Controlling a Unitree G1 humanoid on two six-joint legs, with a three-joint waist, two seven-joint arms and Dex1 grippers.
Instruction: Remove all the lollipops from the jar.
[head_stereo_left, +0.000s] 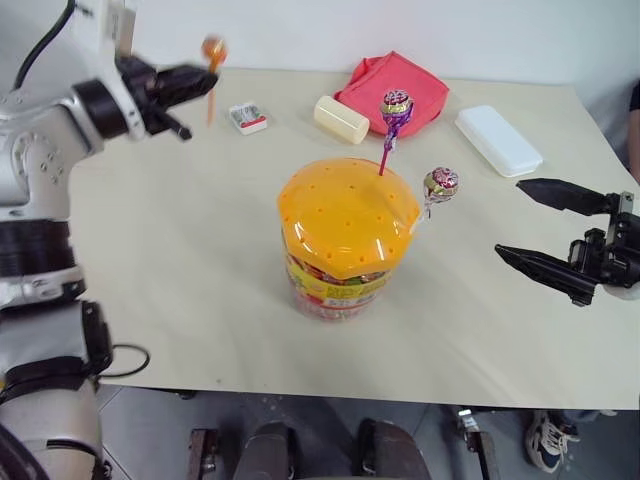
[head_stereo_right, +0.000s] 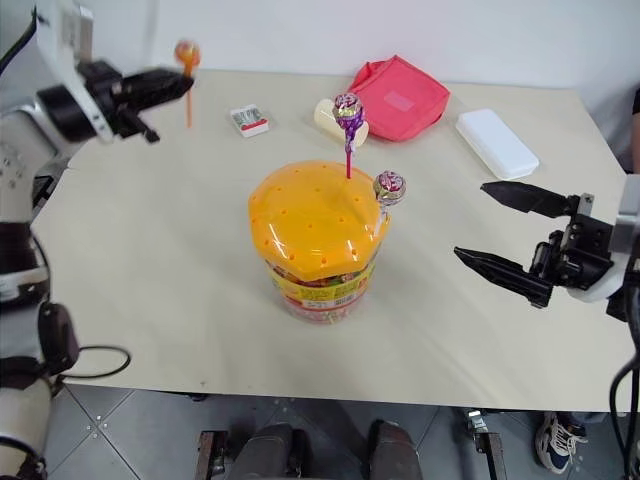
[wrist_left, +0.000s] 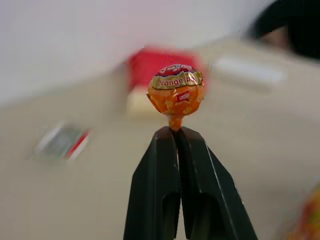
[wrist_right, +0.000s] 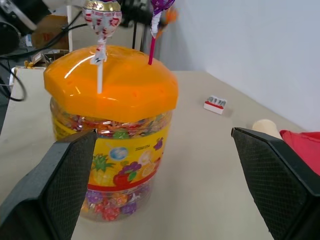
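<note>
At the far left, raised above the tabletop, the left claw is pinched fully together on the stick of the orange lollipop. In the left wrist view its two black fingers meet just under the orange-wrapped candy head, which stands upright above them, well apart from the jar.

Just right of it, on the far part of the tabletop, lies a small white and red card-like packet. Farther right lies a cream cylinder on its side, touching the near-left edge of a red pouch.

In the middle of the tabletop stands the jar, a clear plastic tub with a fruit-printed label and a domed orange lid dotted with small holes. Two lollipops are still stuck in the lid. The purple lollipop rises on a pink stick from the far right part of the lid. The white-stick lollipop leans out over the lid's right edge, its foil head just beside the rim.

Right of the pouch, on the far right of the tabletop, lies a white rectangular box.

At the near right, the right claw hovers with its two fingers spread wide and nothing between them. It points left toward the jar and is well apart from it.
</note>
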